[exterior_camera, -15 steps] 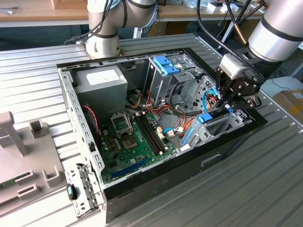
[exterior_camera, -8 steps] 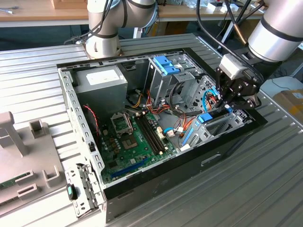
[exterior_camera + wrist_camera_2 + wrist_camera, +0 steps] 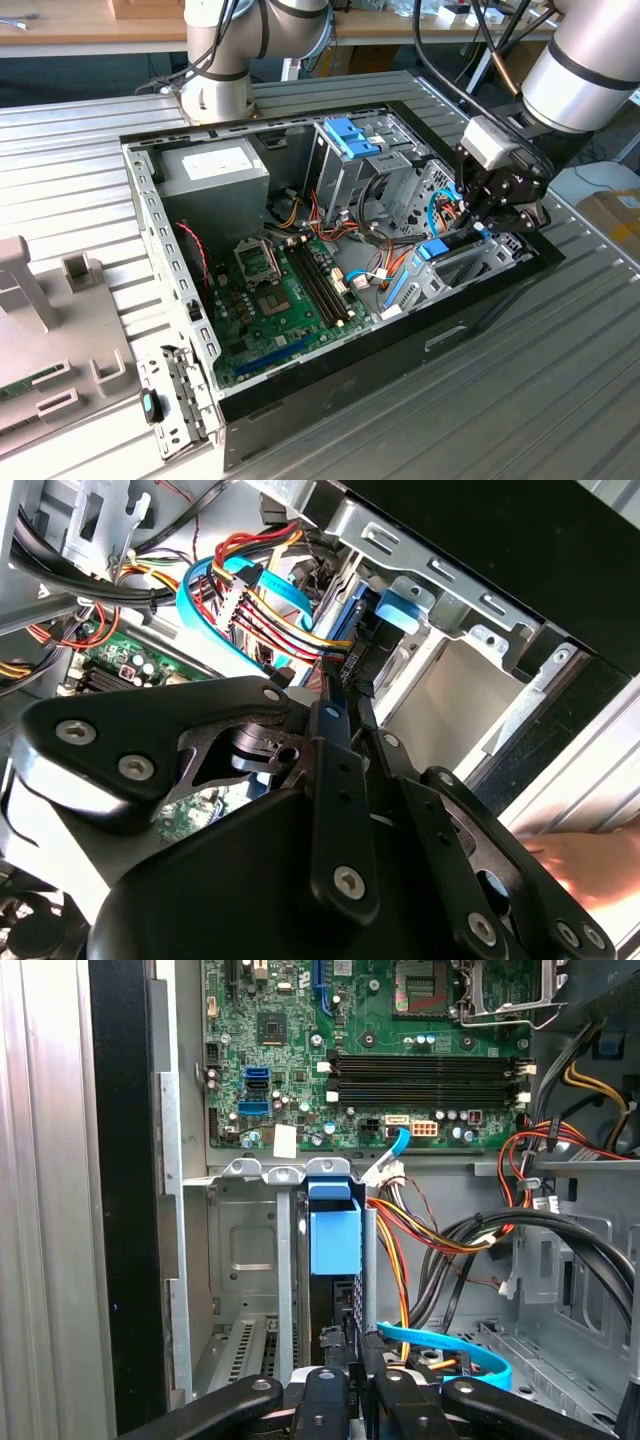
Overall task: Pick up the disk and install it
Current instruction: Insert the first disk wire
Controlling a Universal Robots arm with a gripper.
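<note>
Gripper [image 3: 487,222] position: you will find it lowered into the open computer case [image 3: 480,320], at the metal drive bay [image 3: 470,262] on the exterior view's right. In the first wrist view the gripper [image 3: 357,1365] has its 2 black fingers [image 3: 330,1355] drawn close together on the thin upper edge of the disk [image 3: 335,1295], so it is clamped on the disk.

Disk appearance: you see it edge-on, standing upright in a slot of the drive bay [image 3: 245,1260]. It reads as a narrow dark slab flanked by grey metal walls, with a light-blue plastic rail end capping the end farthest from the gripper. In the exterior view, note the same light-blue plastic [image 3: 432,250] just beside the gripper.

Surroundings: the green motherboard [image 3: 380,1050] lies beyond the bay. A light-blue flat cable [image 3: 450,1345] and red-yellow-black wires [image 3: 400,1250] run just beside the disk. In the second wrist view, the gripper [image 3: 340,715] sits near these same cables [image 3: 250,600]. The case rests on a ribbed metal surface [image 3: 560,400].
</note>
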